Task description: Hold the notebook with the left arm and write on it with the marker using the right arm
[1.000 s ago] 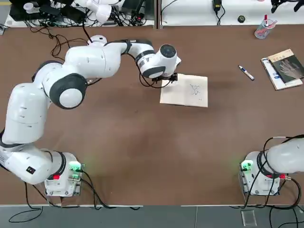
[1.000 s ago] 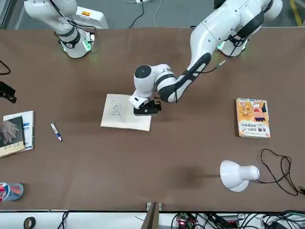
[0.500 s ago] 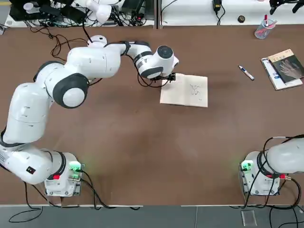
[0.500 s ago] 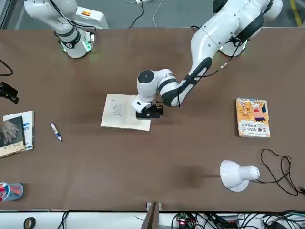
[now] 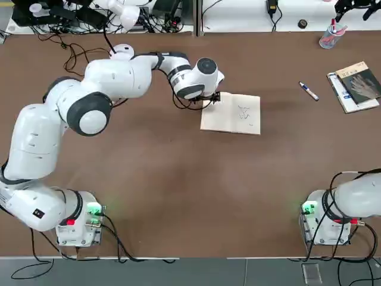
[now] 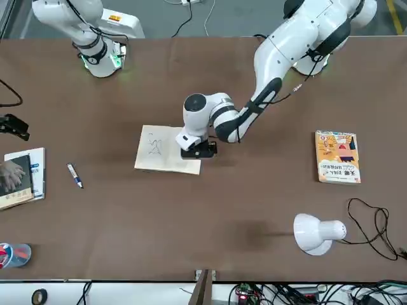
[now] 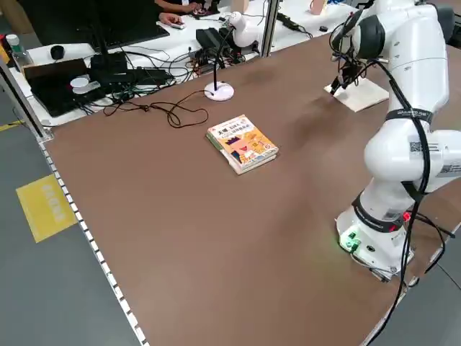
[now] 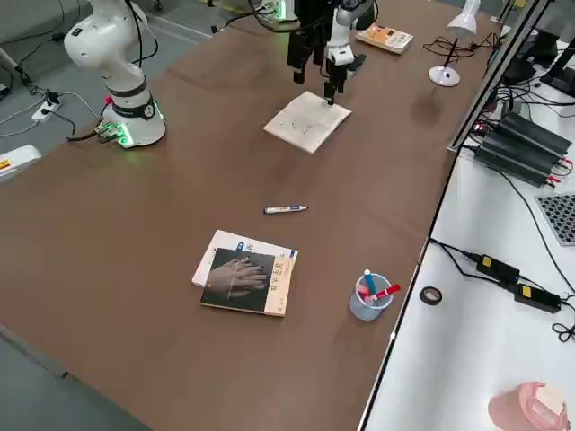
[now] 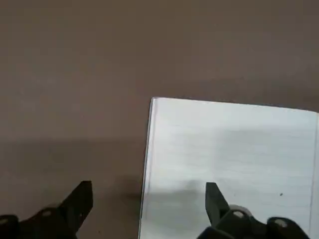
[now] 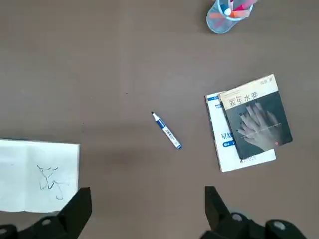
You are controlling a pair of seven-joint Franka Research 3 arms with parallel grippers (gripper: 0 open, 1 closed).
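Your left gripper (image 9: 147, 199) is open over the notebook's (image 5: 232, 113) edge, not pressing yet; the marker (image 5: 308, 91) lies untouched between the notebook and the stacked books.

Brown table (image 5: 178, 179), notebook (image 5: 232, 113), marker (image 5: 308, 90), stacked books (image 5: 355, 86), orange book (image 6: 338, 157), pen cup (image 8: 367, 297), perhaps a lamp (image 6: 316, 233)

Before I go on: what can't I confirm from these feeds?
- Whether the left claw touches the notebook: top view, the wrist covers the corner; the left wrist view shows only open tips straddling the edge.
- Right claw: cut off by the top view's edge; open in its own wrist view.
- The scribbles: too small to read.
- The marker cap: too small.
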